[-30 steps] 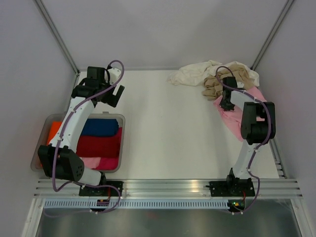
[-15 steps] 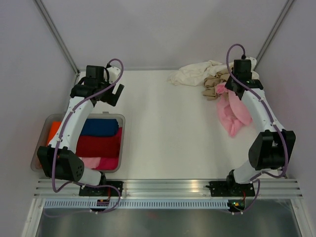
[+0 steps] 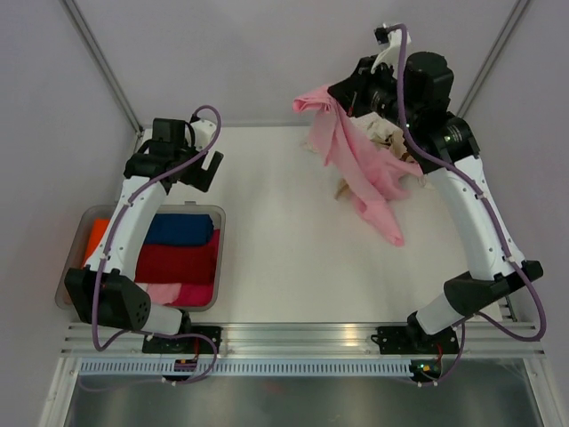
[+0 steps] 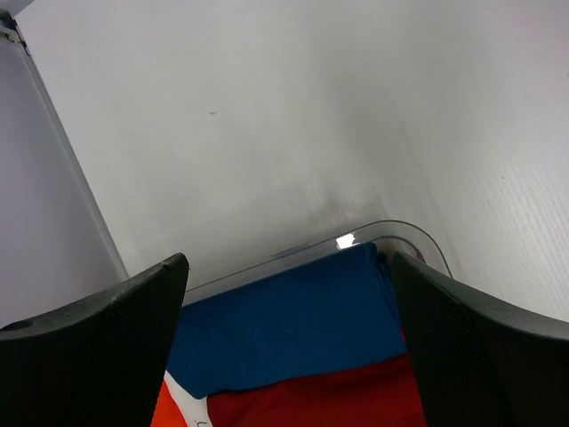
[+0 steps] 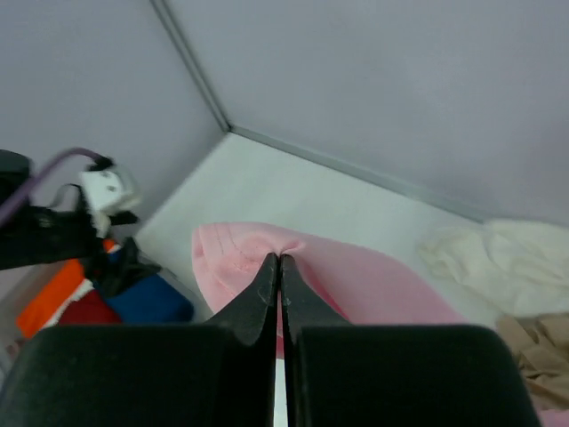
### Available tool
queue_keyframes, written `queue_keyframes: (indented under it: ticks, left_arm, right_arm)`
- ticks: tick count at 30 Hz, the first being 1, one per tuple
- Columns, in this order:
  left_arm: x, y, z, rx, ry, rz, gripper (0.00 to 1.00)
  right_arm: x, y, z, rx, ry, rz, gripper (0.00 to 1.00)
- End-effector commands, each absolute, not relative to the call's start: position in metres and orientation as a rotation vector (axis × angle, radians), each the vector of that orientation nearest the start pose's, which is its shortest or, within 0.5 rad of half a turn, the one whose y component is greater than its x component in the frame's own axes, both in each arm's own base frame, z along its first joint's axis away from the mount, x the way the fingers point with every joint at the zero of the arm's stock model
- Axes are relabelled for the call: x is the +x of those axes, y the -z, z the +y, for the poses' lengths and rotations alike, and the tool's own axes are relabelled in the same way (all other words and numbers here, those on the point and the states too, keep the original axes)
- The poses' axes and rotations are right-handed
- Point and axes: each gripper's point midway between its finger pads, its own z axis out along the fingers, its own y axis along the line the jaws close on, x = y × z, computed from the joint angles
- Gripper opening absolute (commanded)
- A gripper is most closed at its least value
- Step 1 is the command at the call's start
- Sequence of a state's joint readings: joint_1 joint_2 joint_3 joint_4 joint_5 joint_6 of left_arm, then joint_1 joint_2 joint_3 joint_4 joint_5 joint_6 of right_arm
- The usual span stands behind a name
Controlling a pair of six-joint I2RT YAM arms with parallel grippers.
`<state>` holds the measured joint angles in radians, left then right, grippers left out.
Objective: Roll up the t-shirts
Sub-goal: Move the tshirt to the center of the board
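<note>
Pinching the pink t-shirt (image 3: 360,169) in my right gripper (image 5: 279,260), fingers closed tight on the cloth, I hold it dangling at one o'clock (cream t-shirt (image 5: 498,258) and tan t-shirt (image 5: 533,351) lie heaped nearby). My left gripper (image 4: 286,265) hangs wide open, empty, above the tray (image 3: 220,233) at nine o'clock.

No readable text, labels, brands or numbers in any view.

The right arm (image 3: 476,213) was stretched up and toward the far side, and its gripper (image 5: 280,260) was pinched tight on a fold of the pink t-shirt (image 3: 360,169). The left arm (image 3: 133,213) reached forward with a bent elbow. Its gripper (image 4: 289,262) pointed down, jaws wide apart and holding nothing.
</note>
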<state>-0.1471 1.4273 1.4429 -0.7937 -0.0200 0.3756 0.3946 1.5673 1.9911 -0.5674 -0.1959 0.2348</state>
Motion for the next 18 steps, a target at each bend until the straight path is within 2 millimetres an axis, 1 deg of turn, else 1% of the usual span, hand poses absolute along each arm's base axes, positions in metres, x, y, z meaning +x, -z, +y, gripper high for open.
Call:
queue_keyframes:
  ticks: [1, 2, 3, 4, 5, 6, 7, 8, 10, 11, 12, 14, 15, 16, 17, 18]
  left_arm:
    - [0.371, -0.265, -0.037, 0.616, -0.140, 2.196, 0.99]
    - [0.370, -0.265, -0.037, 0.616, -0.141, 2.194, 0.99]
    - [0.370, -0.266, -0.037, 0.617, -0.142, 2.192, 0.99]
    - [0.370, -0.266, -0.037, 0.618, -0.141, 2.192, 0.99]
    - [0.370, -0.266, -0.037, 0.616, -0.142, 2.191, 0.99]
    - [0.370, -0.267, -0.037, 0.616, -0.142, 2.191, 0.99]
    - [0.370, -0.267, -0.037, 0.614, -0.141, 2.188, 0.99]
    - [0.370, -0.268, -0.037, 0.613, -0.142, 2.187, 0.99]
    - [0.369, -0.268, -0.037, 0.613, -0.142, 2.187, 0.99]
    - [0.369, -0.268, -0.037, 0.615, -0.142, 2.186, 0.99]
    - [0.369, -0.268, -0.037, 0.617, -0.143, 2.186, 0.99]
    - [0.368, -0.266, -0.036, 0.624, -0.146, 2.187, 0.99]
    - [0.368, -0.266, -0.037, 0.624, -0.144, 2.187, 0.99]
    - [0.368, -0.266, -0.037, 0.628, -0.146, 2.188, 0.99]
    - [0.368, -0.265, -0.036, 0.629, -0.147, 2.191, 0.99]
    - [0.368, -0.265, -0.036, 0.631, -0.148, 2.190, 0.99]
  right_arm:
    - [0.355, -0.571, 0.231, -0.366, -0.844, 1.384, 0.00]
    - [0.355, -0.587, 0.224, -0.332, -0.817, 1.341, 0.00]
    - [0.349, -0.613, 0.214, -0.310, -0.789, 1.264, 0.00]
    - [0.352, -0.622, 0.208, -0.283, -0.754, 1.240, 0.00]
    - [0.358, -0.631, 0.196, -0.216, -0.707, 1.221, 0.00]
    - [0.353, -0.645, 0.191, -0.203, -0.700, 1.181, 0.00]
    - [0.355, -0.646, 0.193, -0.195, -0.711, 1.179, 0.00]
    - [0.351, -0.648, 0.198, -0.219, -0.741, 1.174, 0.00]
    - [0.357, -0.632, 0.206, -0.227, -0.776, 1.222, 0.00]
    - [0.361, -0.620, 0.209, -0.216, -0.792, 1.262, 0.00]
    - [0.375, -0.582, 0.214, -0.203, -0.785, 1.361, 0.00]
    - [0.389, -0.531, 0.215, -0.170, -0.763, 1.489, 0.00]
    - [0.404, -0.471, 0.216, -0.141, -0.721, 1.626, 0.00]
    - [0.402, -0.450, 0.212, -0.132, -0.694, 1.674, 0.00]
    - [0.405, -0.392, 0.208, -0.099, -0.652, 1.809, 0.00]
    - [0.405, -0.371, 0.196, -0.044, -0.588, 1.852, 0.00]
